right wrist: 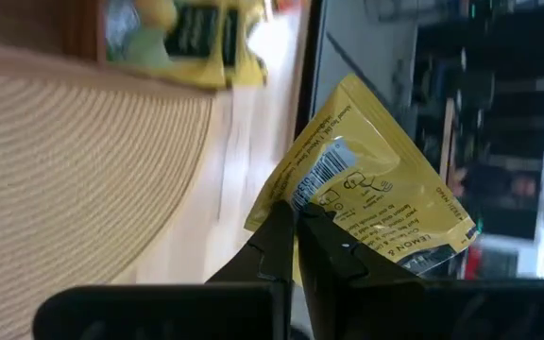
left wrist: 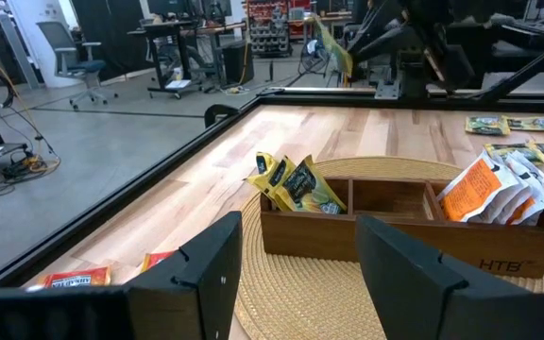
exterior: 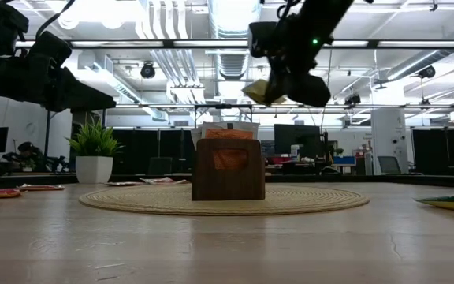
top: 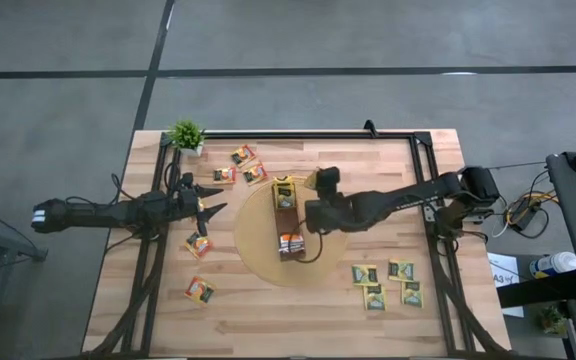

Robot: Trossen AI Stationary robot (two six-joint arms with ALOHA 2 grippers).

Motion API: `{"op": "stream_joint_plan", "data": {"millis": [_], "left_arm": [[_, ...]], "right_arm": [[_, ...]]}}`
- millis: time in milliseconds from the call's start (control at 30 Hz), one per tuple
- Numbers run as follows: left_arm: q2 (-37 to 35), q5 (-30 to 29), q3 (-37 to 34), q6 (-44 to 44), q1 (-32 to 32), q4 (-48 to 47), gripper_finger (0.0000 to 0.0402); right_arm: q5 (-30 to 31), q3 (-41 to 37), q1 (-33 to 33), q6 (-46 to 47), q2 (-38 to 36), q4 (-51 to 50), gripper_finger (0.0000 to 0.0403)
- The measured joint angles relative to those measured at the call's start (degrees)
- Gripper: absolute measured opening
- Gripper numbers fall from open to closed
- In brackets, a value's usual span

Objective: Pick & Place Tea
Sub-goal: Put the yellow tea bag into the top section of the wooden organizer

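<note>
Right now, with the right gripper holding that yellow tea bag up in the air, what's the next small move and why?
Probably lower the right gripper, shut on the yellow sachet, toward the wooden box's end compartment holding other yellow sachets. It hangs well above the box, so releasing now would likely miss.

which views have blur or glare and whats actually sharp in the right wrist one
Right wrist view: the yellow sachet pinched in the shut right gripper is sharp, its barcode crisp, while the woven mat and the sachets beyond are blurred. Low view: ceiling lights glare and both arms read as dark silhouettes. Left wrist view: the left gripper's own fingers are soft, the wooden box crisp. High view: evenly lit.
</note>
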Motion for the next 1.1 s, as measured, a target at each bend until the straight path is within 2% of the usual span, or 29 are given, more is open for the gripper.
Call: {"op": "stream_joint_plan", "data": {"millis": [167, 233, 333, 500, 700, 1100], "left_arm": [[0.0, 0.0, 0.0, 0.0, 0.0, 0.0, 0.0202], [0.0, 0.0, 0.0, 0.0, 0.0, 0.0, 0.0202], [0.0, 0.0, 0.0, 0.0, 0.0, 0.0, 0.0202], [0.0, 0.0, 0.0, 0.0, 0.0, 0.0, 0.0202], [0.0, 0.0, 0.0, 0.0, 0.0, 0.0, 0.0202], [0.0, 0.0, 0.0, 0.0, 0.0, 0.0, 0.0202]], "right_arm": [[-5.7, -0.1, -1.1, -11.4, 0.1, 10.2, 0.0011], [-6.2, -0.1, -1.4, -14.1, 0.1, 12.4, 0.0011], [-6.4, -0.2, -1.8, -17.2, 0.1, 13.9, 0.0011], [-10.1, -0.3, -2.9, -18.6, 0.6, 16.3, 0.0011], [-10.3, 0.6, -3.1, -22.0, 5.9, 17.3, 0.0011], [-8.6, 9.9, -4.3, -29.1, 16.8, 14.9, 0.0011]]}}
